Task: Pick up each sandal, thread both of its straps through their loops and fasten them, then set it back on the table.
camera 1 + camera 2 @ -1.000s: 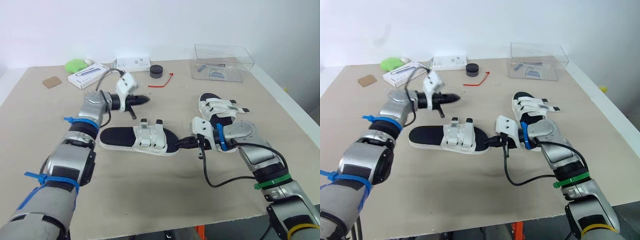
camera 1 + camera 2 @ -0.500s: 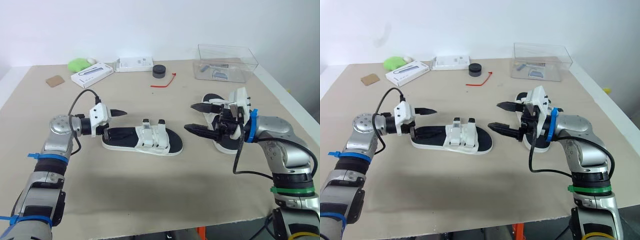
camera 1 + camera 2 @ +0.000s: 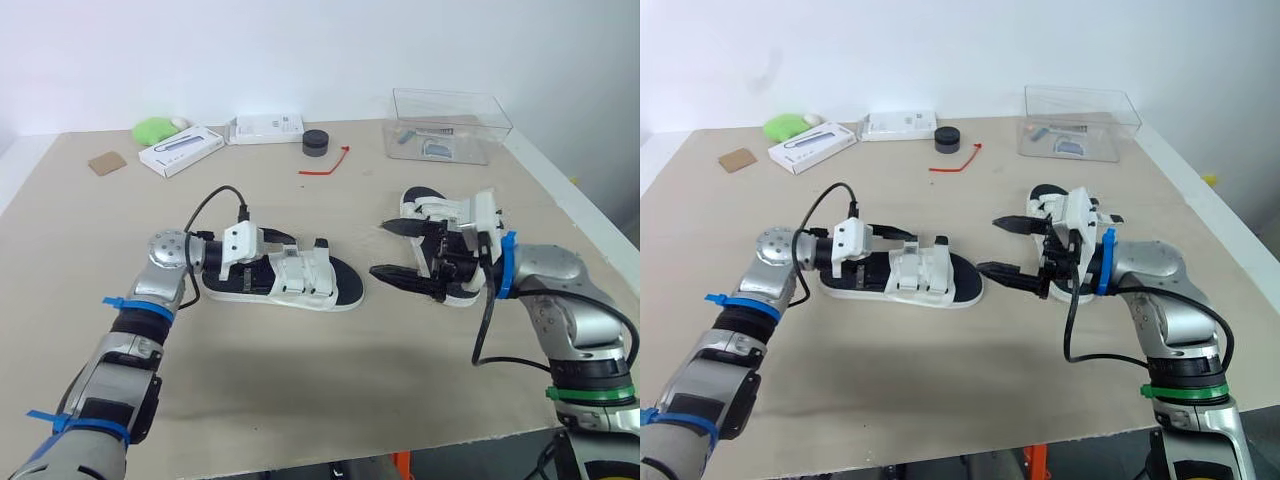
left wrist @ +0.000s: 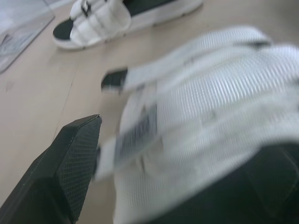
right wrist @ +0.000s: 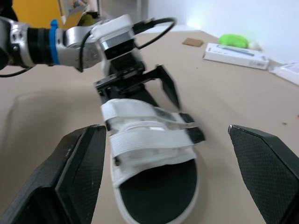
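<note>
Left fingers (image 5: 167,85) spread apart, straddling heel end of near sandal (image 3: 300,278); whether they touch it, cannot tell. Right fingers (image 3: 408,228) wide apart, holding nothing, tips toward 9 o'clock. Near sandal: black footbed, two white straps, flat at table (image 3: 300,400) centre. Second sandal (image 3: 432,207) at its 3 o'clock, largely hidden behind right fingers. Strap fastening on either: cannot tell.
</note>
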Available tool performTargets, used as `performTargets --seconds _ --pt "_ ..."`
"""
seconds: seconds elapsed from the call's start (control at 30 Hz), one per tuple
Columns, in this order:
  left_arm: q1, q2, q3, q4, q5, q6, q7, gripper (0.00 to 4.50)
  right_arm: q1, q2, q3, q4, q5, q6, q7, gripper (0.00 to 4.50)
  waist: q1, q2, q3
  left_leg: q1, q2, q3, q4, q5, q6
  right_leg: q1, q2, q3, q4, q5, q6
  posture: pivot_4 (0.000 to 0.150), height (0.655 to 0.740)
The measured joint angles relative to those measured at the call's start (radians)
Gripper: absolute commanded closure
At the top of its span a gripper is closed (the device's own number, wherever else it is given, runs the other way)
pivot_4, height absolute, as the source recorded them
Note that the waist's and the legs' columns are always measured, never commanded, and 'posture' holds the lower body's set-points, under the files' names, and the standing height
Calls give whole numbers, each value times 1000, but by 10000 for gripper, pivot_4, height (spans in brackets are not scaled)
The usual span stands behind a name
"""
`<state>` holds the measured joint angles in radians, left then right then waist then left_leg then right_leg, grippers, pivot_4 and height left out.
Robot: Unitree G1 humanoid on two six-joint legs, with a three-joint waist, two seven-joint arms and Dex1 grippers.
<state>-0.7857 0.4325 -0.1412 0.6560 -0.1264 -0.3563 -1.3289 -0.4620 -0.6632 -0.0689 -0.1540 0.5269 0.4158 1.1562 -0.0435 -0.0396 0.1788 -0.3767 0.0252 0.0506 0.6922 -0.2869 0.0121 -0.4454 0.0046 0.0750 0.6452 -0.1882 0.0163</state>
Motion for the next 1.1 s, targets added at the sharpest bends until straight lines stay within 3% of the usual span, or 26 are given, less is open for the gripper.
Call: performTargets --seconds 0.03,0.1,0.23,0.27,0.33,0.37,0.5,0.7,0.8,1.03,1.1 --pt "-6 -5 -2 8 0 4 -2 245 1 -2 0 -4 0 2 0 0 0 0 0 0 0 0 0 0 0 0 0 0 0 0 0 1500 7400" --pt "-17 -13 -13 38 9 9 -1 8405 5 -7 8 -8 0 4 0 0 0 0 0 0 0 0 0 0 0 0 0 0 0 0 0 1500 7400" --pt "-30 -21 -15 84 31 16 68 30238 13 -7 30 -11 -1 4 -3 0 -1 0 0 1 0 0 0 0 0 0 1 0 0 0 0 1500 7400" --pt "-37 -21 -15 85 34 21 83 32726 13 -7 30 -11 -1 3 -3 0 0 0 0 1 0 0 0 0 0 0 1 0 0 0 0 1500 7400" --pt "-52 -19 -10 84 39 46 118 42697 13 -7 30 -11 -1 2 -4 0 -1 0 0 1 0 0 0 0 0 0 1 0 0 0 0 1500 7400" --pt "-54 -18 -9 82 40 59 135 44849 13 -7 30 -11 -1 2 -4 0 -1 0 0 1 0 0 0 0 0 0 1 1 0 0 0 1500 7400" --pt "-104 -9 30 129 71 220 362 44849 12 -4 30 -10 -13 -10 -18 0 -3 0 0 2 1 -1 0 0 0 0 2 1 0 1 1 1500 7400" --pt "-240 70 178 314 118 509 924 44849 -27 18 42 45 -62 -53 -52 0 -8 -1 1 3 5 -1 -1 0 0 -1 6 2 0 3 1 1500 7400" --pt "-246 118 226 324 127 588 1068 44849 -51 39 67 85 -95 -77 -71 0 -2 -1 1 0 5 -1 -3 0 0 -5 5 1 1 7 -5 1500 7400" --pt "-172 130 259 215 126 696 1166 44849 -107 78 106 166 -140 -111 -90 0 14 -1 0 -15 -1 0 -2 2 -6 -17 -7 -2 1 9 -6 1500 7400" --pt "-153 131 259 180 124 710 1154 35634 -112 80 110 183 -144 -119 -87 0 14 -2 0 -15 -3 0 -2 2 -6 -16 -9 -3 0 9 -5 1500 7400"
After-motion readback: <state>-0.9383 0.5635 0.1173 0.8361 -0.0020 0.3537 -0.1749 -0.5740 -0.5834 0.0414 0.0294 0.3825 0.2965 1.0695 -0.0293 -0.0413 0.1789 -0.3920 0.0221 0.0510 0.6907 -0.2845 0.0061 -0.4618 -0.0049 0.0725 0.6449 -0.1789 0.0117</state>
